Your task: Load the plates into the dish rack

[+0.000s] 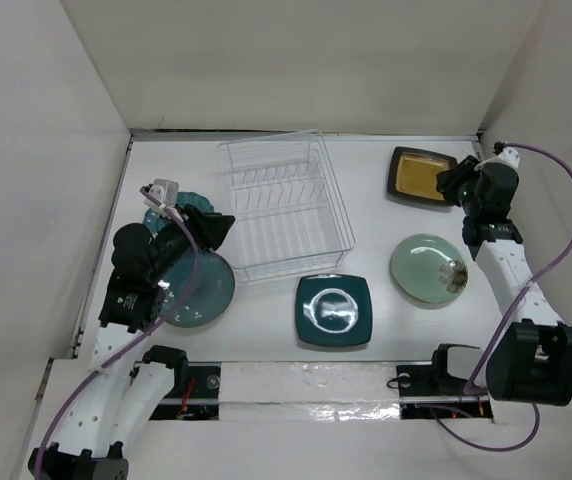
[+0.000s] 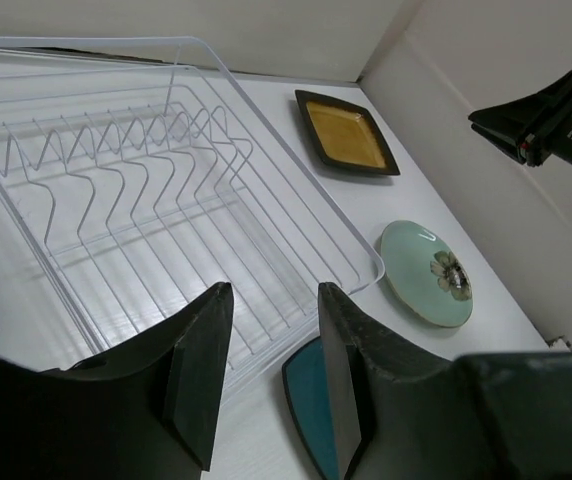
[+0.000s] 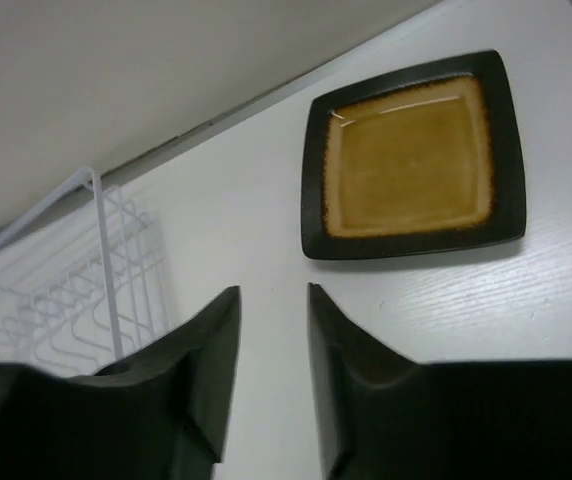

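Hovering at the rack's [image 1: 284, 205] near-left corner, the left gripper [image 1: 214, 232] has its fingers parted with nothing between them. Its wrist view looks straight through the gap onto the rack's ribs. That arm hangs over the grey-teal plate [image 1: 204, 292], which lies flat on the table [image 1: 266, 325] just off the same corner. The scalloped plate [image 1: 198, 203] peeks out beside the rack's left wall, mostly hidden by the arm. Over to the right of the rack, the right gripper [image 1: 453, 183] sits at the edge of the black plate [image 1: 418, 175], fingers a little apart and gripping nothing. Its wrist view shows that plate lying flat beyond the tips. The green plate [image 1: 428, 268] rests off the rack's near-right side. The dark teal plate [image 1: 333, 310] lies just in front of the rack's near-right corner. All five plates are on the table, outside the rack.
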Tool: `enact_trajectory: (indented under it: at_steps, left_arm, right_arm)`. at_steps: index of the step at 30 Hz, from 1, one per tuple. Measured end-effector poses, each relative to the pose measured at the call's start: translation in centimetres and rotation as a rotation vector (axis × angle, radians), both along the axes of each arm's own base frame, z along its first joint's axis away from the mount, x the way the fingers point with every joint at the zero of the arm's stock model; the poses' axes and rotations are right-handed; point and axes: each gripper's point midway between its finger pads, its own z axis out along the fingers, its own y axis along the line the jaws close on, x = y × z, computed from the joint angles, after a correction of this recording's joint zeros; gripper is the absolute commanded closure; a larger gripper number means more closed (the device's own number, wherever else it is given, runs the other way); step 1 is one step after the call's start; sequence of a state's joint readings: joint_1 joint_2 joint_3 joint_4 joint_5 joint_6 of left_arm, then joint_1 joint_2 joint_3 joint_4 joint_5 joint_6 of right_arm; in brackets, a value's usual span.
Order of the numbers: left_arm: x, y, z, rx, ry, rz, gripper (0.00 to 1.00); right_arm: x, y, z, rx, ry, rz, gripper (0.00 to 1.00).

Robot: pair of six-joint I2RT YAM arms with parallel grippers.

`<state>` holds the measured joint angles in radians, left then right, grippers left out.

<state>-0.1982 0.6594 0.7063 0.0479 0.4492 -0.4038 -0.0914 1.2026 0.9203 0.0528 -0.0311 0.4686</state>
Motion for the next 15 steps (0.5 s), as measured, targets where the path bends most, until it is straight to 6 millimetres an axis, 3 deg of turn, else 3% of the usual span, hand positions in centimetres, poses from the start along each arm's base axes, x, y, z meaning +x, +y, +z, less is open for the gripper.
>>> enact_trajectory:
  at_steps: [2,5,8,12,15]
  left_arm:
    - [-0.1,-0.2,-0.2,0.005,0.004,-0.004,0.64]
    - [-0.1,-0.4,-0.4,0.014,0.007,-0.009,0.83]
    - [-0.2,-0.5,-0.5,0.023,0.006,-0.016,0.98]
    - [-0.5,-0.5,-0.3,0.031,-0.006,-0.010,1.00]
    - [-0.8,-0.4,-0.1,0.034,-0.015,-0.001,1.00]
  right_arm:
    - [0.1,-1.7,-0.8,0.022,0.020,-0.041,1.00]
    - [1.0,-4.3,-1.2,0.094,0.011,-0.087,1.00]
    - [3.5,-6.0,-1.3,0.153,0.007,-0.099,1.00]
    - [6.5,-7.2,-2.7,0.202,0.024,-0.094,1.00]
    - [7.2,-9.1,-5.6,0.238,0.071,-0.137,0.89]
